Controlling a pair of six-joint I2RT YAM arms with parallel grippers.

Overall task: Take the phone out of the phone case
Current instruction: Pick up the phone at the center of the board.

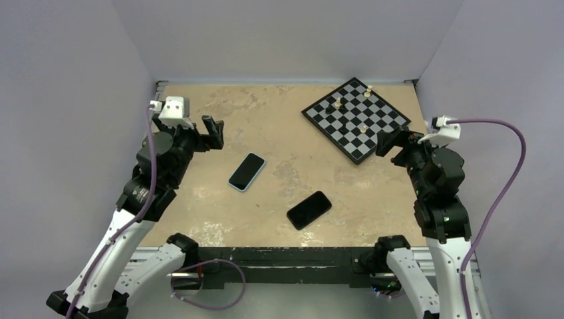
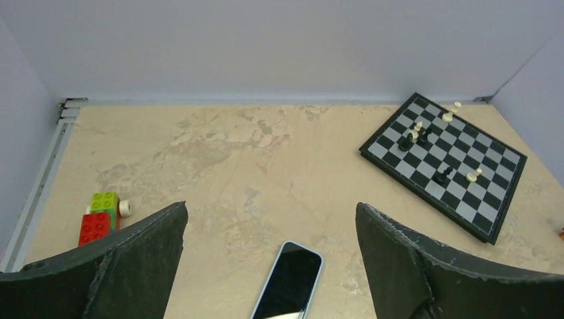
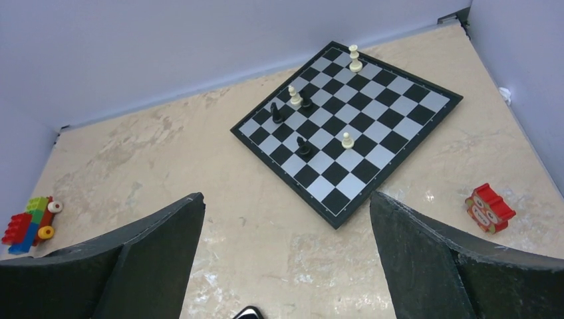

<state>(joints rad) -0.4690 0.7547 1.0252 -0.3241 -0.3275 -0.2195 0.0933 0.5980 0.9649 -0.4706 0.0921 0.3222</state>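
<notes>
Left end effector (image 2: pixel 271 211): fingers apart, nothing held. Phone (image 2: pixel 288 282), screen up in pale-blue case (image 2: pixel 317 280), lies flat on table (image 2: pixel 219 159) just ahead, untouched. 2nd black slab (image 1: pixel 309 209) nr it, toward front edge. Right end effector (image 3: pixel 287 199) apart too, facing chessboard (image 3: pixel 346 126).

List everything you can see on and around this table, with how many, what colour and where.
table: one, mottled tan, pale grey walls around it
phone in case: one, black screen with light blue rim, left of centre
second phone: one, black, nearer the front edge, right of centre
chessboard: one, black and grey, far right corner
chess pieces: about six, white and black, on the chessboard
building blocks: one cluster, mostly red and green, left edge
toy: one, red, right edge
left hand: one, black, open, facing the phone in case
right hand: one, black, open, facing the chessboard
</notes>
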